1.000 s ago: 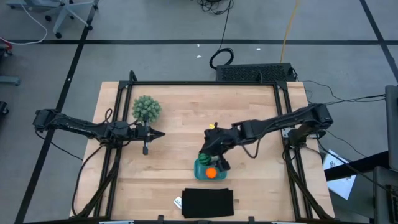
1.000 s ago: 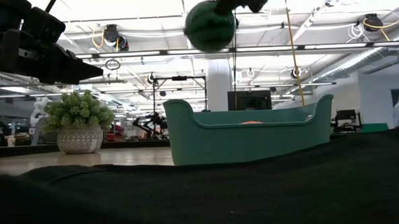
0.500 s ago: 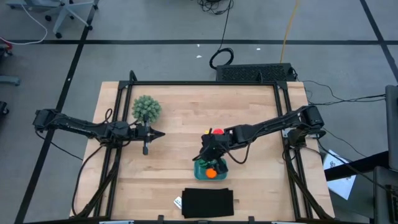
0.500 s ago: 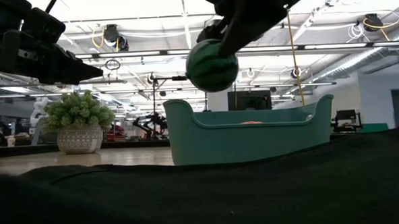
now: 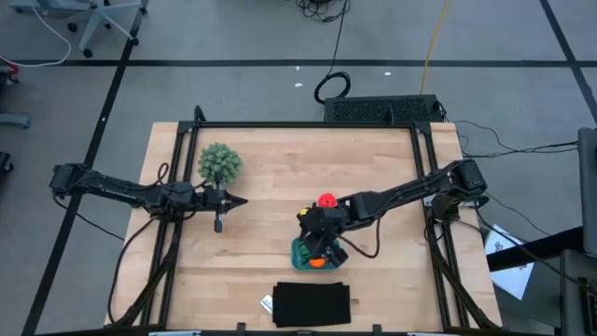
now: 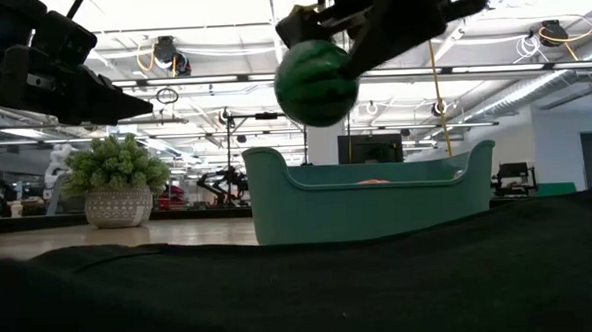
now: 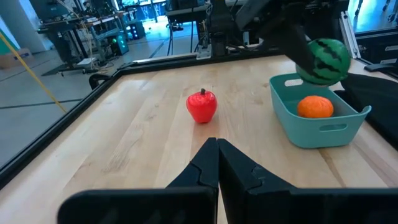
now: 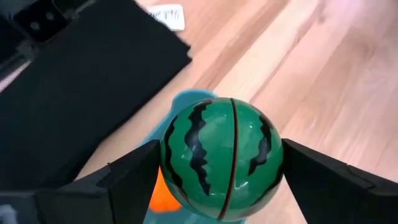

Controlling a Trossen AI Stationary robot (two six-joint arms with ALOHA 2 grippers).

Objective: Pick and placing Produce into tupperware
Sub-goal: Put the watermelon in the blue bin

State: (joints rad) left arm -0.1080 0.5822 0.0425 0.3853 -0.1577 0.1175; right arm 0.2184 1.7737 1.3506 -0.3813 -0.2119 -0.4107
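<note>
The dark green striped watermelon ball (image 8: 221, 158) sits in my right gripper (image 6: 315, 82), which is shut on it just above the teal tub (image 6: 367, 198). In the high view the gripper (image 5: 313, 239) stands over the tub (image 5: 300, 256). The orange piece (image 7: 315, 107) rests on the tub's floor. A red piece (image 5: 326, 200) stands on the wood on the tub's far side, also seen as the red piece (image 7: 202, 106). My left gripper (image 5: 241, 201) is shut and waits at the table's left. My right gripper pinches the watermelon ball between its two fingers, one finger (image 8: 130, 177) on each opposite side (image 8: 171, 155) at the ball's widest part. It comes slanting down from the table's far right. The ball is lifted clear, over one end of the tub.
A bushy green plant in a pot (image 5: 220, 163) stands far left, near my left gripper. A black flat rectangle (image 5: 312, 303) lies at the near edge just before the tub, with a small white label (image 5: 267, 303) beside it. Bare wood shows between the plant and the tub.
My right gripper, still shut on the watermelon ball, has come down and toward the table's near edge, over the tub. The red piece, partly under the arm before, now shows clear in the high view.
</note>
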